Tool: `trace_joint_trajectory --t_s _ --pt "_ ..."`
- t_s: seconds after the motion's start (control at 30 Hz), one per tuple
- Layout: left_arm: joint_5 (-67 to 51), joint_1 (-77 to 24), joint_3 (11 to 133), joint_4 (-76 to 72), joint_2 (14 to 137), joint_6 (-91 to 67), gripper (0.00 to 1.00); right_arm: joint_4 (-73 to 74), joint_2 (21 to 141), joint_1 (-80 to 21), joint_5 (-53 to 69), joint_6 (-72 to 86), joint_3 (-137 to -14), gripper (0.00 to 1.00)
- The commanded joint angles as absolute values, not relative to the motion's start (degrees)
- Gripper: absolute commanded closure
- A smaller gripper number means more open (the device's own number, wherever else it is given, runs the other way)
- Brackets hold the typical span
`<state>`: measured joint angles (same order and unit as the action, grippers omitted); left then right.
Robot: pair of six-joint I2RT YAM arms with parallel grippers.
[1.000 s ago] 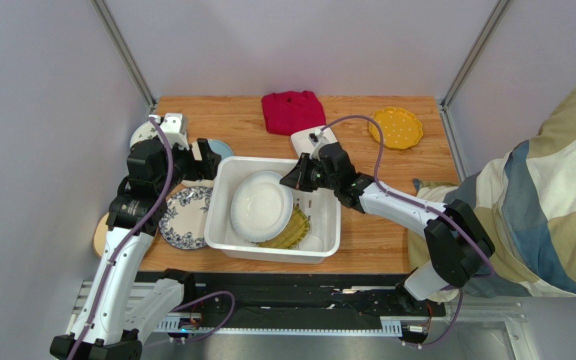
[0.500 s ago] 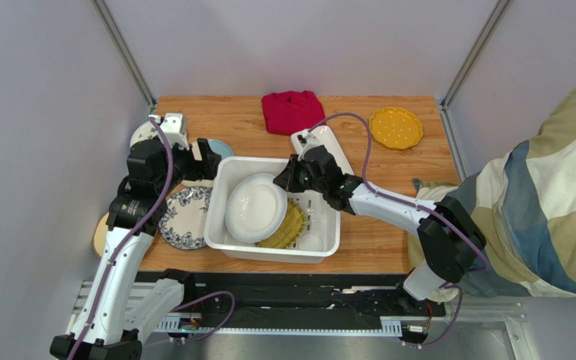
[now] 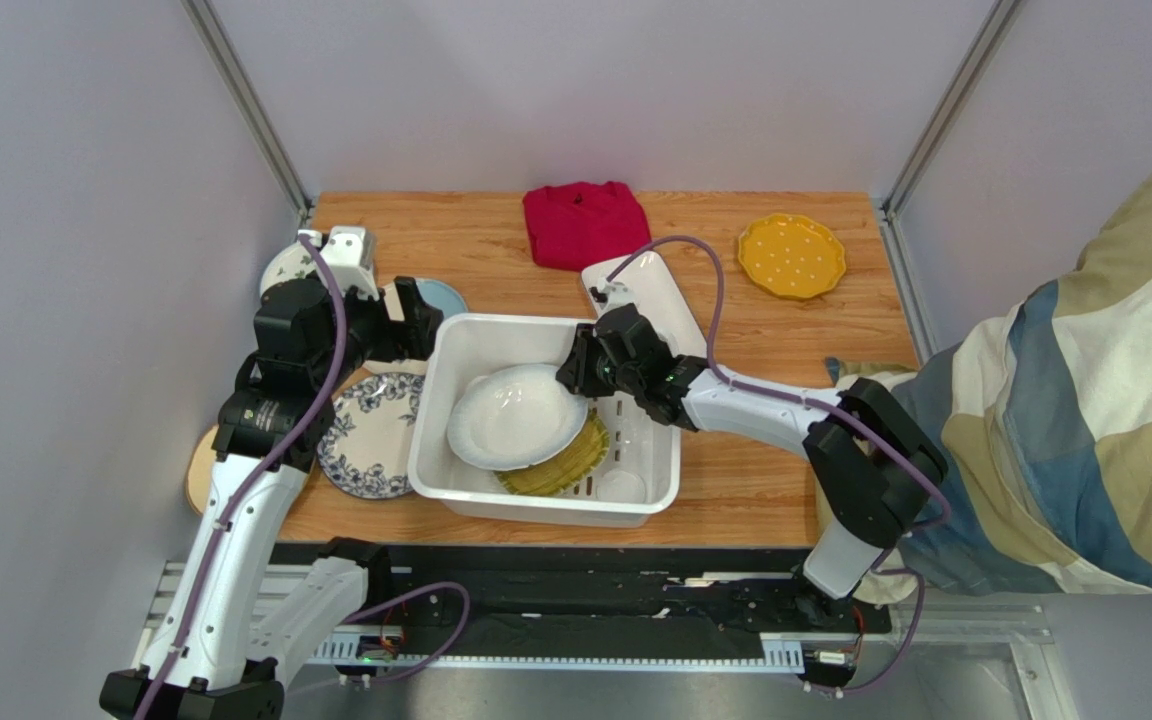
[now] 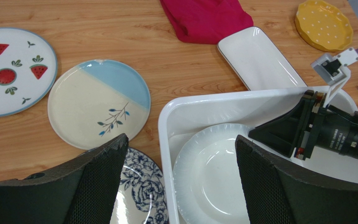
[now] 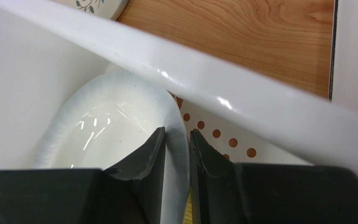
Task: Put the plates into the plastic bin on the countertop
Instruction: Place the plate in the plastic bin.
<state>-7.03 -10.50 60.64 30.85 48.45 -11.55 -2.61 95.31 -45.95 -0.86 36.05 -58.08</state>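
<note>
White plate (image 3: 515, 417) rests tilted on the greenish plate (image 3: 564, 471) mid-frame inside the plastic bin (image 3: 537, 506); right gripper (image 5: 176, 136) straddles its rim, narrowly parted, whether pinching I cannot tell; best spread fully, then lift clear; left gripper (image 4: 181, 140) spread wide, empty.

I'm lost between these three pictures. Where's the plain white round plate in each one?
Top external: the white round plate lies in the plastic bin, in its left half.
Left wrist: bottom centre, inside the bin.
Right wrist: lower left, below the bin's rim.
Shared landmark: the bin's white rolled rim, seen in all three.
</note>
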Motion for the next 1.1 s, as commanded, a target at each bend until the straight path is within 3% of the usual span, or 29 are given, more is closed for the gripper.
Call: trace_joint_trajectory --t_s 0.0,0.1,0.2,0.47,1.07 --pt "-7.47 -10.81 60.38 29.27 48.16 -11.25 0.11 1.41 98.26 -48.34 0.09 33.05 -56.16 0.68" --pt "-7.64 -10.90 60.38 29.27 48.16 -11.42 0.11 1.49 97.82 -48.34 0.44 32.70 -56.16 0.54" --pt "-7.82 -11.07 60.38 29.27 48.34 -11.42 0.11 1.84 96.95 -48.34 0.44 32.35 -56.07 0.46" --pt "-7.82 -11.34 60.47 29.27 48.25 -11.43 0.11 6.06 92.38 -48.34 0.79 29.97 -57.13 0.36" --pt "-7.47 -11.34 60.29 29.27 48.16 -11.34 0.07 9.75 78.67 -48.34 15.20 25.23 -62.75 0.33"
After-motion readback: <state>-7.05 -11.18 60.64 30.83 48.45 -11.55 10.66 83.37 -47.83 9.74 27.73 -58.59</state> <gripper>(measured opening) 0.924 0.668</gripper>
